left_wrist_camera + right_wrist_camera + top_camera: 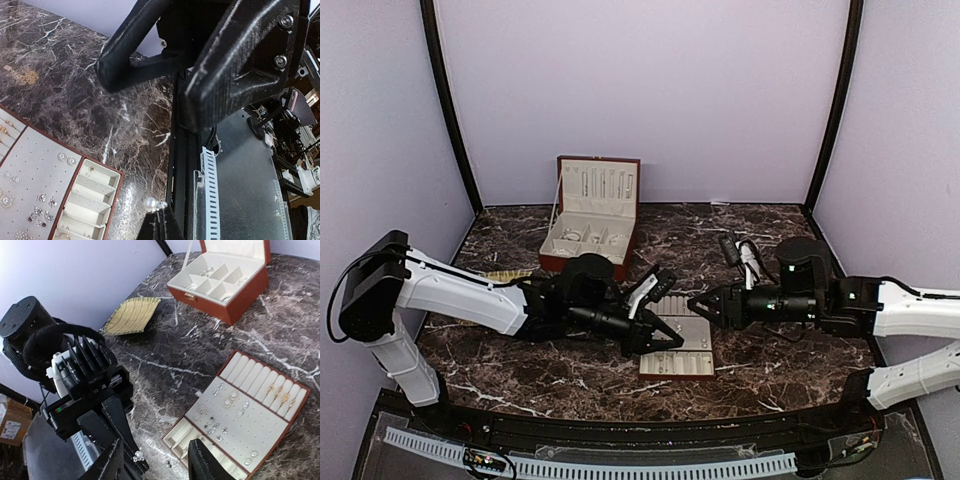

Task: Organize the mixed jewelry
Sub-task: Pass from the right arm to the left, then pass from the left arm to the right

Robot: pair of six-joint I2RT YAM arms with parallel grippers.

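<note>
Sorting is looking partway through. Nearest, just beside the tray (270, 427), the left claw (156, 220) is pinching shut on a pearl stud (150, 204). The right claw (157, 460) is standing half open with a finger to either side of it. Whether those fingers are touching the stud I cannot tell. I am judging this a hand-over, with the stud's placing not yet done.

On the tray, silvery studs (227, 402) are sitting in clusters on the pegged pad, and gold pieces (280, 390) are lying in its roll slots. A gold chain (25, 76) is lying loose, well apart from the tray.

Beyond the tray, the red-brown box (245, 297) is standing open, with small pieces showing in its compartments. The woven mat (131, 315) is lying beyond the tray to its left.

The bench (200, 350) is showing glossy dark marble with white veins. Lilac walls (640, 90) and black posts (448, 100) are closing in behind the tray.
</note>
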